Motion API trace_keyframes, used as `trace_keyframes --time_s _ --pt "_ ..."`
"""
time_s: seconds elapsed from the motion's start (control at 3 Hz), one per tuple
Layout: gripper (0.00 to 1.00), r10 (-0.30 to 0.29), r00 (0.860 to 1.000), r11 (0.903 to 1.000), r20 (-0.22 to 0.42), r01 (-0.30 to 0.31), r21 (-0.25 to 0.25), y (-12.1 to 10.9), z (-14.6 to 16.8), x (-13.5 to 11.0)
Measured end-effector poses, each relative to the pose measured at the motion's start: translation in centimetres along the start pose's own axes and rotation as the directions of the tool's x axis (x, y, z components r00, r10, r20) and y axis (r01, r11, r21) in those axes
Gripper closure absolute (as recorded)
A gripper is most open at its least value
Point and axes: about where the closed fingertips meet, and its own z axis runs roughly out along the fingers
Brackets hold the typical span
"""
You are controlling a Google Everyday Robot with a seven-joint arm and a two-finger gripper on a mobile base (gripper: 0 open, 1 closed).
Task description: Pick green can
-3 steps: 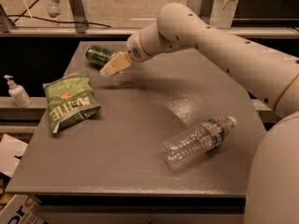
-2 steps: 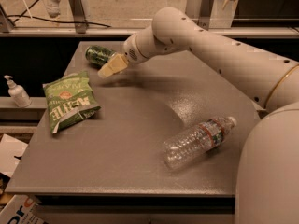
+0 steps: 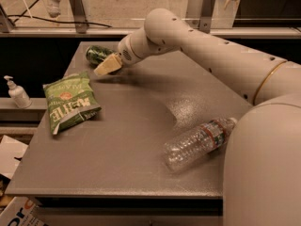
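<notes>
Three things on the grey table (image 3: 131, 145): green can (image 3: 96, 53) lies on its side at the far-left corner, chip bag (image 3: 69, 100) near the left edge, plastic bottle (image 3: 200, 142) lying at the right. Gripper (image 3: 106, 66) is just beside the can, at its near-right side. I cannot tell if it is clenched or released.
</notes>
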Motion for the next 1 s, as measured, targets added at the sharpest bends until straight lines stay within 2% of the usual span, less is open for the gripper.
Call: trace_keyframes --time_s 0.67,1.0 --pt "0.63 0.005 1.0 1.0 0.006 -0.005 0.007 0.1 0.3 0.3" --pt "0.87 0.028 0.999 0.9993 0.021 -0.029 0.025 -0.2 -1.5 1.1"
